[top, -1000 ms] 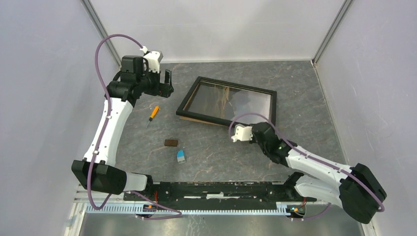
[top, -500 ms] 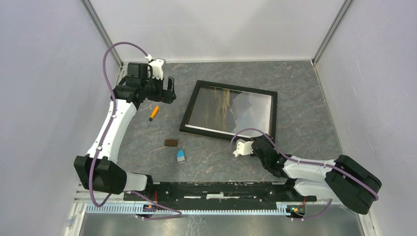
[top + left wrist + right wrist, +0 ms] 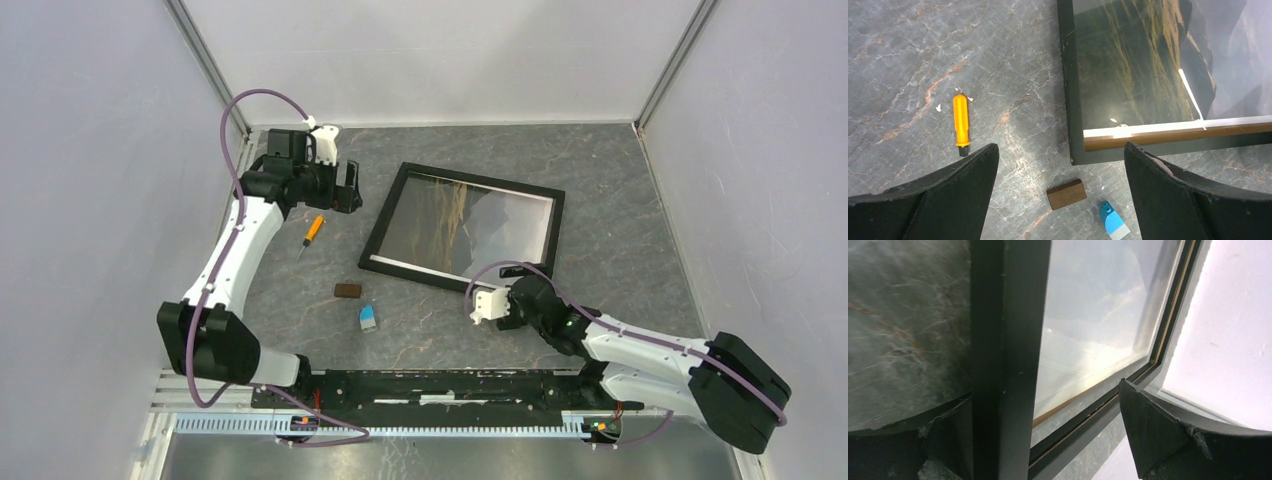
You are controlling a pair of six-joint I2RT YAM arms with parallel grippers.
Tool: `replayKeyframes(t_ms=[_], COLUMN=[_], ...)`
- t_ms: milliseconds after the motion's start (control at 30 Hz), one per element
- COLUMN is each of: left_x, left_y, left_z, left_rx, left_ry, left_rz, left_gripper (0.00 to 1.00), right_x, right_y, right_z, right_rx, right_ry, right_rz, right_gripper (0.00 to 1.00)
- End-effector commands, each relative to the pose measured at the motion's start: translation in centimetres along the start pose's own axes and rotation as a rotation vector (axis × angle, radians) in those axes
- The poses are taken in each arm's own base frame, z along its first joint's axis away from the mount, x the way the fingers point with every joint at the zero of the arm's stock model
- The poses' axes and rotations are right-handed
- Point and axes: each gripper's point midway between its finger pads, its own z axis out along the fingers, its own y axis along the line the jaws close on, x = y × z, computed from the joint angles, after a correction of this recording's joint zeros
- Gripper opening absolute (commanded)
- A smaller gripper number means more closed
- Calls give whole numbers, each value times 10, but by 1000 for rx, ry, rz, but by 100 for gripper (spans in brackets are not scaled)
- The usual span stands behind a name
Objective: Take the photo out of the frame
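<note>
The frame (image 3: 480, 179) lies glass-up in the middle of the table, with a thin black border (image 3: 1067, 100). The photo (image 3: 440, 225) shows through the glass as green-brown hills (image 3: 1128, 65), with a white strip and a brown strip along the frame's near edge. My right gripper (image 3: 507, 292) is low at the frame's near right edge and open. In the right wrist view the black border (image 3: 1008, 340) runs between its spread fingers (image 3: 1158, 430), and the right finger stands well off the border. My left gripper (image 3: 347, 190) hovers open left of the frame, holding nothing (image 3: 1060, 147).
An orange screwdriver (image 3: 314, 230) lies left of the frame. A small brown block (image 3: 348, 291) and a blue-and-white brick (image 3: 368, 318) lie near the frame's near left corner. White walls close in the table on the left, back and right.
The right gripper has opened and come down with the frame's near edge, which was tilted up and now lies lower. The left gripper has moved slightly right, toward the frame.
</note>
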Motion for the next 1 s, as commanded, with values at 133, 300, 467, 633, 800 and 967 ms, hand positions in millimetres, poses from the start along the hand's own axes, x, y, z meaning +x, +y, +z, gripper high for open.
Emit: replayKeyframes(t_ms=[133, 300, 467, 633, 800, 967], left_x=[1, -1, -3, 1, 4, 6], left_y=[-1, -3, -7, -5, -5, -7], left_z=[28, 50, 64, 75, 78, 83], left_rx=[68, 111, 152, 160, 167, 181], left_ry=[57, 97, 117, 141, 154, 162], left_rz=[21, 2, -23, -34, -42, -48], left_gripper=[100, 100, 100, 100, 100, 100], right_x=[-4, 3, -2, -13, -26, -33], right_y=[61, 69, 74, 84, 87, 66], right_z=[-15, -17, -21, -33, -45, -36], right_rx=[-309, -335, -394, -492, -577, -481], right_ry=[-76, -60, -72, -142, -196, -187], right_rz=[-12, -13, -14, -44, -47, 54], right_gripper=[98, 98, 98, 98, 98, 98])
